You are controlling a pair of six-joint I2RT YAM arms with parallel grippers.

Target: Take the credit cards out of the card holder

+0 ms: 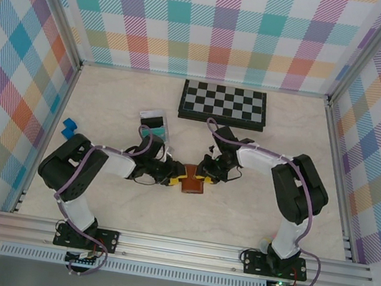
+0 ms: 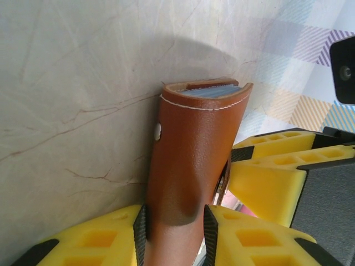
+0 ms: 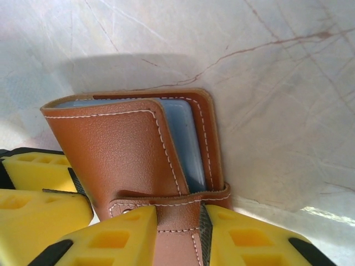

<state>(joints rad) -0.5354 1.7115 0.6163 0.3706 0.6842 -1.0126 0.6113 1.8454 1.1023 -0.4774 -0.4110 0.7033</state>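
Pale marbled table below, and the card holder sits mid-table between my two arms, barely parted. Danger now: if I pull unevenly, the smooth leather slips out or the covers flop closed again. My left jaws stand narrowly apart, clamped on its brown body; my right jaws, equally narrow, pinch the clasp tab.

Black-white arms, purple cables, yellow cutout fingers, black pads.

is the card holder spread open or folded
Folded, slightly ajar: the card holder has its brown covers together, just a strip of blue-grey lining showing between them.
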